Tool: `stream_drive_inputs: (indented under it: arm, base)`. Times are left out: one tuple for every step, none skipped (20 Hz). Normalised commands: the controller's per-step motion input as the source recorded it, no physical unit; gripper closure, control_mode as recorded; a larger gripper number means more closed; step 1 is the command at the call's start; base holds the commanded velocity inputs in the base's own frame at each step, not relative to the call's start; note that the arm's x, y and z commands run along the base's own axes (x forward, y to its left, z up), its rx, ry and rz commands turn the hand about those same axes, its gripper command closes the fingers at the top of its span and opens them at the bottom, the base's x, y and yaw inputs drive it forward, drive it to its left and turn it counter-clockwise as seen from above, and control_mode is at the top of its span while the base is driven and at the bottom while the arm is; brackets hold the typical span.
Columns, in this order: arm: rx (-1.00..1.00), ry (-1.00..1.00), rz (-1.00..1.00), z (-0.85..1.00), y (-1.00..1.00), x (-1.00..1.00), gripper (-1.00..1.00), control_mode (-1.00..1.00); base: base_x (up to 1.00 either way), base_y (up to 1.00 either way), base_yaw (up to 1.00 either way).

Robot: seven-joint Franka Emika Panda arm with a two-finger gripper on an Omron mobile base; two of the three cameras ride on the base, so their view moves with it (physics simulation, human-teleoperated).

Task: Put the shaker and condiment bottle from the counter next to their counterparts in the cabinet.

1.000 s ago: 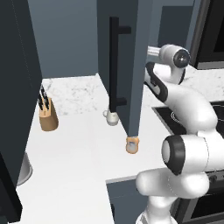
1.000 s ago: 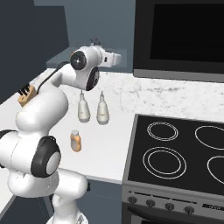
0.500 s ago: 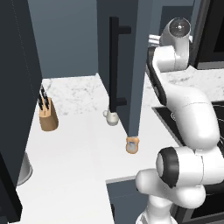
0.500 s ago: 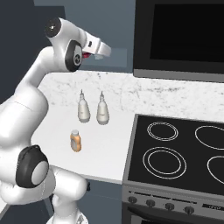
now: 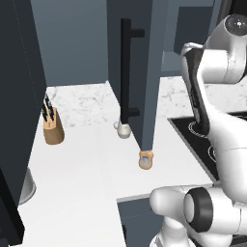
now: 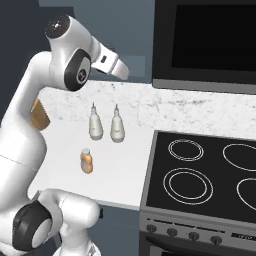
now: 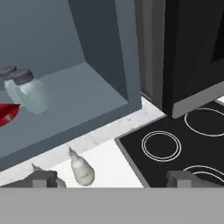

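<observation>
While the hand hangs high by the cabinet, fingers spread and empty, the condiment bottle stands upright on the worktop well below it. Reaching the bottle would likely mean swinging down and back toward the robot.

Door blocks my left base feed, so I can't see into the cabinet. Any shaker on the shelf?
Observer: Yes. In the hand view a pale shaker stands on the cabinet shelf, with a second grey-capped jar close behind it.
Operator: Jaws holding anything?
Observer: No. The jaws are wide open with nothing between them.
Operator: I see one white thing past the orange bottle. More there?
Observer: In the right base view two white pointed-tip bottles stand side by side on the counter, behind the condiment bottle and apart from it.
</observation>
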Motion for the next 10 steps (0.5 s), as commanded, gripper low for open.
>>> stream_drive_inputs:
  arm:
    - [0.18,-0.02,0.01,-0.12,-0.52,-1.00,-1.00,-1.00]
    - [0.21,0.00,0.03,-0.02,-0.56,-1.00,-1.00,-1.00]
    - [0.19,-0.01,0.07,-0.08,-0.54,-1.00,-1.00,-1.00]
    - [0.21,-0.01,0.10,-0.09,-0.54,-1.00,-1.00,-1.00]
    - [0.19,-0.01,0.12,-0.14,-0.49,-1.00,-1.00,-1.00]
    - [0.20,-0.02,0.13,-0.19,-0.50,-1.00,-1.00,-1.00]
    - [0.19,0.00,0.15,-0.24,-0.46,-1.00,-1.00,-1.00]
    - [0.16,0.00,0.17,-0.28,-0.36,-1.00,-1.00,-1.00]
    - [0.13,0.00,0.20,-0.43,-0.36,-1.00,-1.00,-1.00]
    - [0.05,0.00,0.23,-0.61,-0.21,-0.99,-1.00,-1.00]
  base:
    - [0.00,0.00,0.00]
    - [0.00,0.00,0.00]
    - [0.00,0.00,0.00]
    - [0.00,0.00,0.00]
    - [0.00,0.00,0.00]
    - [0.00,0.00,0.00]
    - [0.00,0.00,0.00]
    - [0.00,0.00,0.00]
    - [0.00,0.00,0.00]
    - [0.00,0.00,0.00]
